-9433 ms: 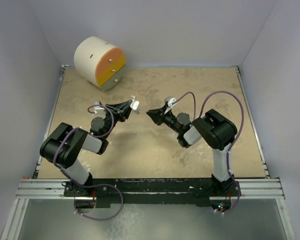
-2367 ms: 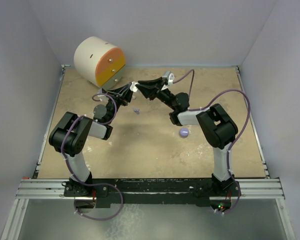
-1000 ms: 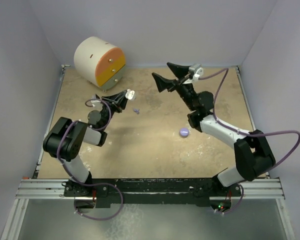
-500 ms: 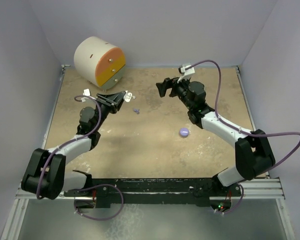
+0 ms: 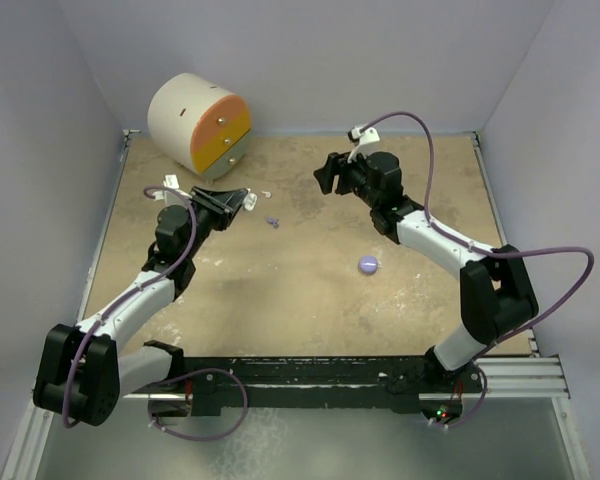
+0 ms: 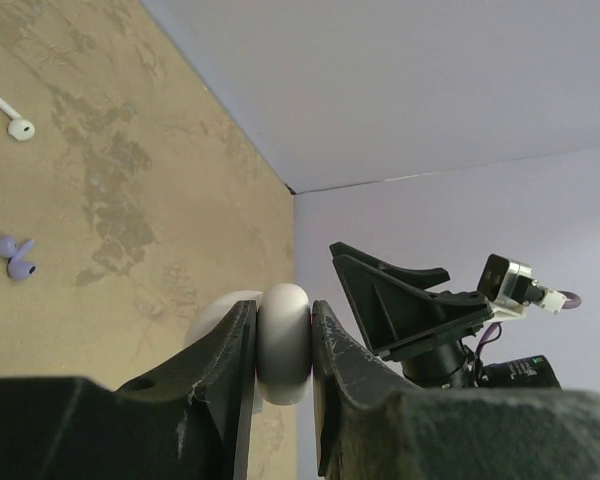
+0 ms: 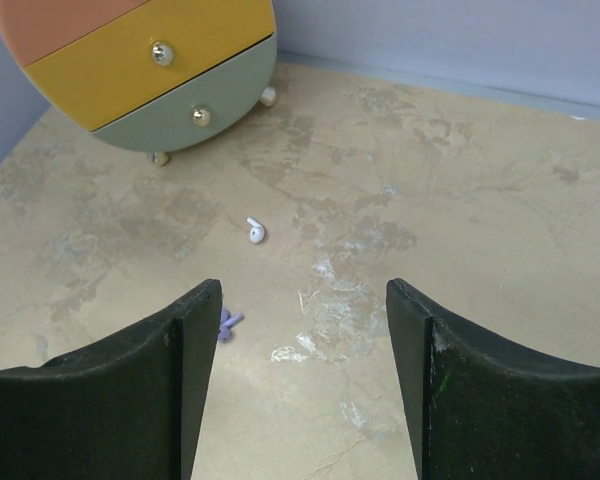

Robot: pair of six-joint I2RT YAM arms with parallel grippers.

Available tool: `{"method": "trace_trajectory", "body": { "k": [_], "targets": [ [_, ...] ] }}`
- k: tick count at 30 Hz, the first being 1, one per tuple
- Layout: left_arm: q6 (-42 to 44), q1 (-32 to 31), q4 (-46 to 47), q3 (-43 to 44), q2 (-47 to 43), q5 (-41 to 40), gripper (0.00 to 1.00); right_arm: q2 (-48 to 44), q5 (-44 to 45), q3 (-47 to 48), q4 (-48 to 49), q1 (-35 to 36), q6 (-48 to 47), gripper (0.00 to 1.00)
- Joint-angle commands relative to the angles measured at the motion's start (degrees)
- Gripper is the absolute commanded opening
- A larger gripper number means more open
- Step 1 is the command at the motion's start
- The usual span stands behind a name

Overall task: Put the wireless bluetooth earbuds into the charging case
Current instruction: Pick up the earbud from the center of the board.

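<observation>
While my left gripper [image 5: 243,200] pinches the white charging case [image 5: 250,201] left of centre in the top view, jaws closed tight on it, I can't tell if anything's inside. The round drawer unit [image 5: 200,125] sits upper left on the table [image 5: 310,310]. The white earbud [image 5: 267,194] lies just right of the case, two purple earbuds [image 5: 273,222] a bit below it, all on bare table. A lilac puck [image 5: 369,264] lies alone centre-right. My right gripper [image 5: 324,174] hangs upper centre, pointing left, arm stretched up from lower right.

Left wrist: case clamped btwn both fingers, lower centre. All three earbuds at left edge, the white one apart. Right gripper's black fingers face me, centre-right.

Right wrist: unit's peach, yellow and green drawers upper left, all shut, contents hidden. White earbud mid-frame; two purple ones lower, partly behind my left finger. Jaws wide apart, holding nothing.
</observation>
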Motion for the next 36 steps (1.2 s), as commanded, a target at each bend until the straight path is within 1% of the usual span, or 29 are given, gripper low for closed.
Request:
{"method": "trace_trajectory", "body": {
  "k": [1,3,7,10,12,15,21,28,36],
  "targets": [
    [2.72,0.34,-0.24,2.22,-0.46,-0.53,0.0,-2.1,-0.94,-0.05,2.19,-0.05,0.73,0.69],
    [2.91,0.36,-0.33,2.26,-0.37,-0.65,0.0,-1.86,-1.17,-0.18,2.44,-0.09,0.56,0.69],
    [4.22,0.3,-1.69,2.61,-0.57,-0.99,0.0,-0.38,-2.0,-0.26,4.48,0.06,-1.36,0.76],
    [5.02,0.32,-2.69,2.37,-0.64,-1.59,0.0,2.93,-7.51,-0.31,7.83,0.61,-0.9,0.78],
    [5.33,0.29,-2.98,2.04,-0.63,-1.95,0.0,5.07,-9.01,-0.08,9.42,1.53,-0.81,0.79],
    [6.09,0.28,-4.04,1.81,-1.19,-2.88,0.0,8.38,-8.96,1.56,9.38,2.94,-1.1,0.79],
    [7.51,0.4,-6.17,1.82,-2.16,-3.82,0.0,13.08,-7.42,3.83,10.64,5.7,-0.5,0.75],
    [7.14,0.85,-6.35,1.74,-3.07,-3.52,0.0,21.51,-4.26,13.63,8.56,7.24,-1.74,0.73],
    [6.95,1.72,-7.74,1.4,-5.47,-3.51,0.0,31.27,-0.7,26.51,2.69,7.66,-4.67,0.7]
  ]
}}
